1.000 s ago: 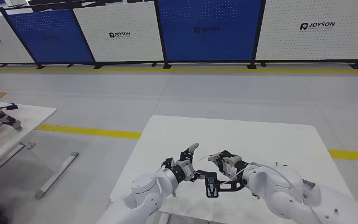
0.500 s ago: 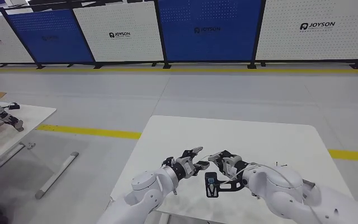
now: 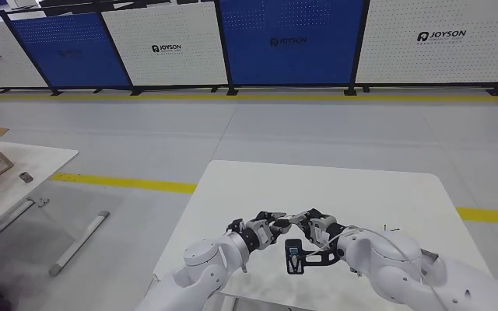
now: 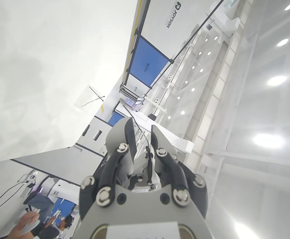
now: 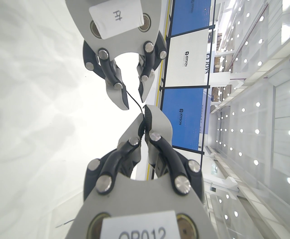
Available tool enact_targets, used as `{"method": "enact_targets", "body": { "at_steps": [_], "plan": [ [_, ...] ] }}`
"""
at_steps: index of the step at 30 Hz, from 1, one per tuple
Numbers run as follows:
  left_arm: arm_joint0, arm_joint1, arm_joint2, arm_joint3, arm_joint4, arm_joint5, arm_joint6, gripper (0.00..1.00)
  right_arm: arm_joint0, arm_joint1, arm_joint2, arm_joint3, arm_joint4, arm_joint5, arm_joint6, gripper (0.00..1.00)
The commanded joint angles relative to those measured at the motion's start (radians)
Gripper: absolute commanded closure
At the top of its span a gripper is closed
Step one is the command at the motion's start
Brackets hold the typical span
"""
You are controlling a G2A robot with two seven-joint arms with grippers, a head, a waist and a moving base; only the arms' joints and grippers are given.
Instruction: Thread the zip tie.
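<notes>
**PRINT: WALL PANELS + GRIPPER STICKERS**

Top view: dark logo wordmark on white panel far right, and on 2nd white panel left of ctr. Fainter wordmark on blue panel at ctr, and on another far left.

Left wrist view: same wordmark, turned sideways, on a white and a blue panel.

Right wrist view: wordmark sideways on a white and a blue panel. White sticker w/ short handwritten mark on housing of left gripper. Code sticker w/ printed letters + digits, cut by frame edge, on housing of right gripper.
</notes>
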Motion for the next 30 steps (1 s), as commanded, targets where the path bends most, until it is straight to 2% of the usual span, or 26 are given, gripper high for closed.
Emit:
{"method": "enact_targets", "body": {
  "at_steps": [1,11,14,15,16,17,19,20,21,25,28,30],
  "plan": [
    [0.000,0.000,0.002,0.000,0.001,0.000,-0.002,1.00,0.000,0.000,0.000,0.000,0.000,0.000,0.000,1.00],
    [0.002,-0.003,0.007,-0.003,0.012,0.000,-0.003,1.00,0.000,0.000,0.000,0.000,0.000,0.000,0.000,1.00],
    [0.003,-0.004,0.006,-0.005,0.019,-0.001,-0.002,1.00,-0.021,-0.001,0.014,0.005,0.000,0.000,-0.020,1.00],
    [0.004,-0.004,0.006,-0.005,0.022,-0.003,-0.001,1.00,-0.024,-0.001,0.016,0.004,0.000,0.000,-0.024,0.85],
    [0.005,-0.005,0.006,-0.005,0.025,-0.008,0.002,1.00,-0.027,0.001,0.018,0.005,0.000,0.000,-0.028,0.66],
    [0.005,-0.005,0.006,-0.004,0.028,-0.012,0.006,1.00,-0.028,0.002,0.018,0.006,0.000,0.000,-0.024,0.59],
    [0.001,-0.008,0.006,0.004,0.044,-0.032,0.028,1.00,-0.031,0.008,0.019,0.003,0.000,0.000,-0.016,0.14],
    [-0.001,-0.009,0.009,0.010,0.050,-0.039,0.036,1.00,-0.035,0.013,0.024,0.001,0.004,0.000,-0.025,0.03],
    [-0.005,-0.011,0.012,0.015,0.054,-0.043,0.042,1.00,-0.039,0.018,0.032,0.000,0.007,0.000,-0.036,0.00],
    [-0.020,-0.017,0.026,0.036,0.117,-0.086,0.075,1.00,-0.074,0.055,0.080,-0.007,0.025,0.000,-0.088,0.00],
    [-0.024,-0.017,0.044,0.050,0.229,-0.118,0.085,1.00,-0.126,0.092,0.141,-0.003,0.086,0.032,-0.102,0.00],
    [-0.017,-0.016,0.062,0.058,0.346,-0.154,0.090,1.00,-0.166,0.119,0.182,-0.011,0.139,0.036,-0.088,0.00]
  ]
}}
